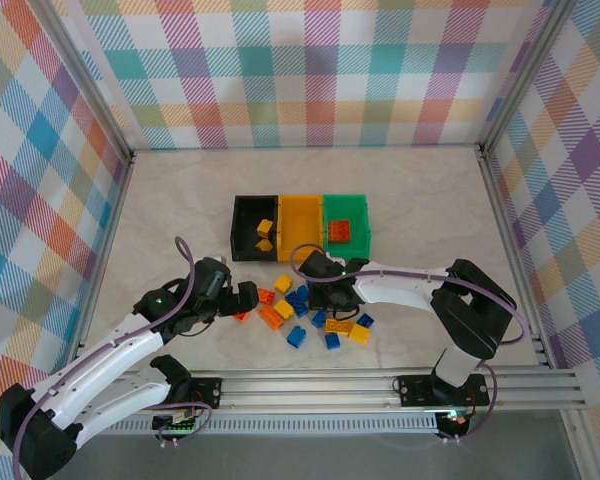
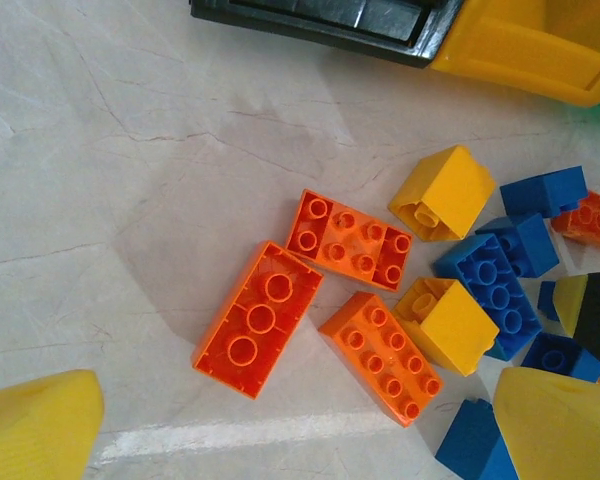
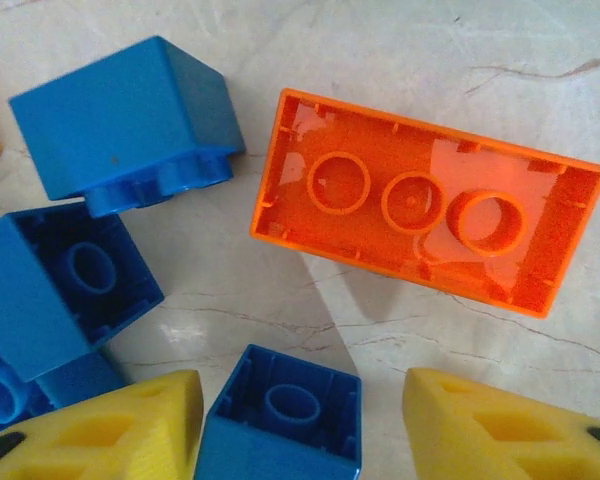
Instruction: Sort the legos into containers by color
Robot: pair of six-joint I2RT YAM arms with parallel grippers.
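Marble table (image 1: 180,200), before bins (image 1: 300,225): left gripper (image 2: 300,425) spread wide; right wrist view reveals right gripper (image 3: 305,432) loosely straddling blue brick (image 3: 280,395).

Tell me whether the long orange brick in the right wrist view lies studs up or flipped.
Flipped: the orange brick lies with its hollow underside up, showing three round tubes and no studs.
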